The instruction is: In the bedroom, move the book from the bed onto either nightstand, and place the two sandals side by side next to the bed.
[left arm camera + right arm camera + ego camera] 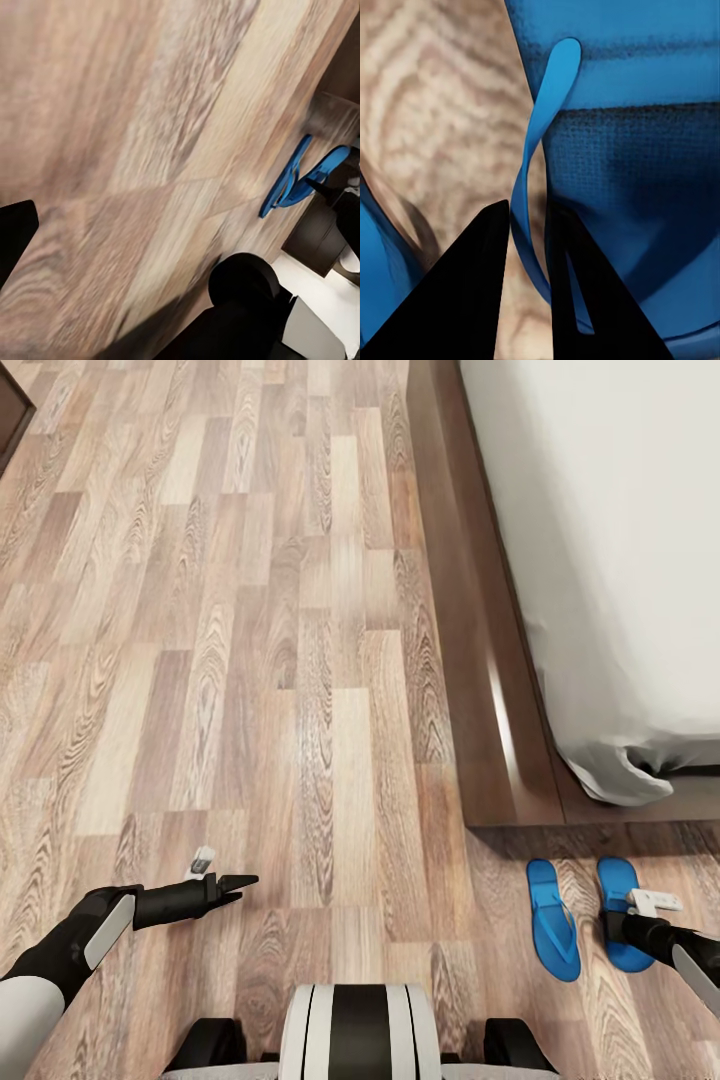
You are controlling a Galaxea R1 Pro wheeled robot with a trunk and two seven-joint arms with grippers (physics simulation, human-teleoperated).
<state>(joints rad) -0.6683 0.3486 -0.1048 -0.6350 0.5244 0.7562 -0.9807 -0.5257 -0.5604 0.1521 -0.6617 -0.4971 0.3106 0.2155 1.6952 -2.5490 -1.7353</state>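
Low over the floor, the left gripper hangs idle, fingers seemingly apart. Both sandals lie side by side off the bed's foot corner. Right gripper pinches one sandal's strap, probably aligning it; the book stays unseen.

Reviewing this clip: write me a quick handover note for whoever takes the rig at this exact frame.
Left gripper: free, over bare floor, jaws look open.
Right gripper: fingers either side of a strap of the right-hand sandal; grip looks narrow, contact unconfirmed.
Left-hand sandal lies parallel beside it, on the floor by the bed frame's corner.
Done: sandals appear side by side by the bed.
Left: release the strap, then move the book to a nightstand.
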